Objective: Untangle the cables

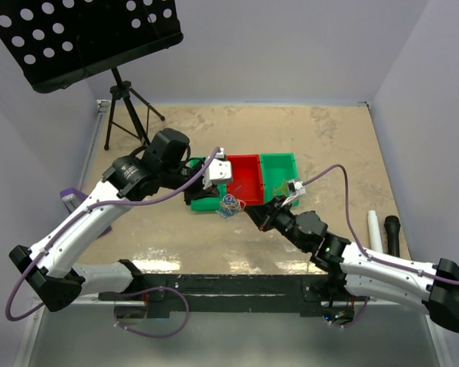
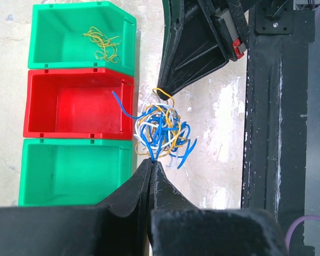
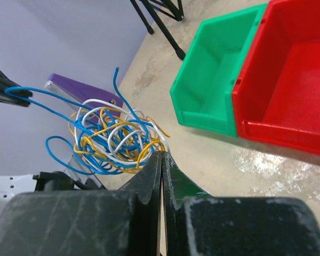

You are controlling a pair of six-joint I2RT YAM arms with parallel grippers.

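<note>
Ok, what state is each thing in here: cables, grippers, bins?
tangle of cables: blue, yellow and white knotted together, pinched from two sides.
left gripper: shut on a blue strand of it.
right gripper: shut on a yellow strand opposite.
green bin nearest the right arm: holds a loose yellow cable.
red bin: empty.
other green bin: empty.

No legible text, label, brand name, number or sign in the top, left wrist or right wrist views. Small pale mark (image 1: 128, 171) on the left arm's joint housing (image 1: 140, 180): too small to read.
</note>
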